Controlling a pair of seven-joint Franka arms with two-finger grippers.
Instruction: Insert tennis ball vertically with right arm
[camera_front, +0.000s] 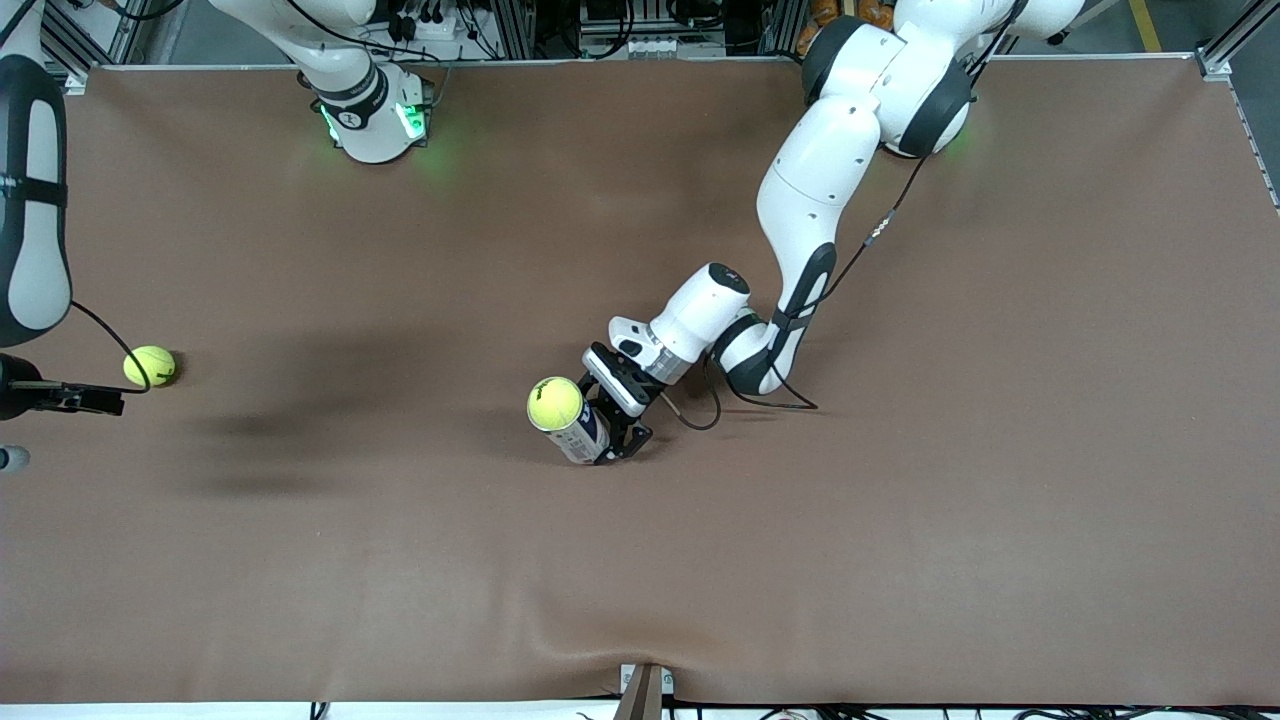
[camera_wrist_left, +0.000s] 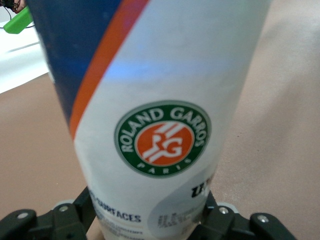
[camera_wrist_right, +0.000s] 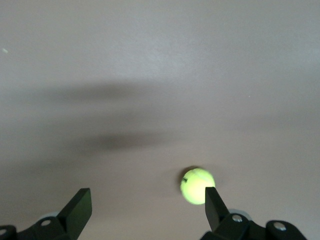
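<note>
While one tennis ball (camera_front: 150, 366) lies loose on the brown bench (camera_front: 900, 560) toward the right arm's end, a second tennis ball (camera_front: 555, 403) sits in the mouth of a tennis-ball can (camera_front: 583, 432) near the middle of the bench. The can stands on the bench, its open top crowned by that second ball, which shows as a full yellow round from the front camera. In the left wrist view the can (camera_wrist_left: 160, 115) fills the frame: a white wall with a blue field and an orange stripe, and a round green and orange badge reading Roland Garros Paris.

The left hand (camera_front: 618, 432) grasps the can low on its body, with its black fingers (camera_wrist_left: 30, 225) clenched against the can's sides. The left arm reaches down to it from its base at the top of the front view, bent at the elbow, a black cable trailing beside the wrist.

The right hand (camera_wrist_right: 145, 210) hangs over the bench at the right arm's end, just beside the loose ball (camera_wrist_right: 197, 185), with its fingers spread wide and nothing between them. In the right wrist view that ball lies on the bench close to one fingertip, apart from it. Soft dark shadows stretch across the bench between the two balls.
</note>
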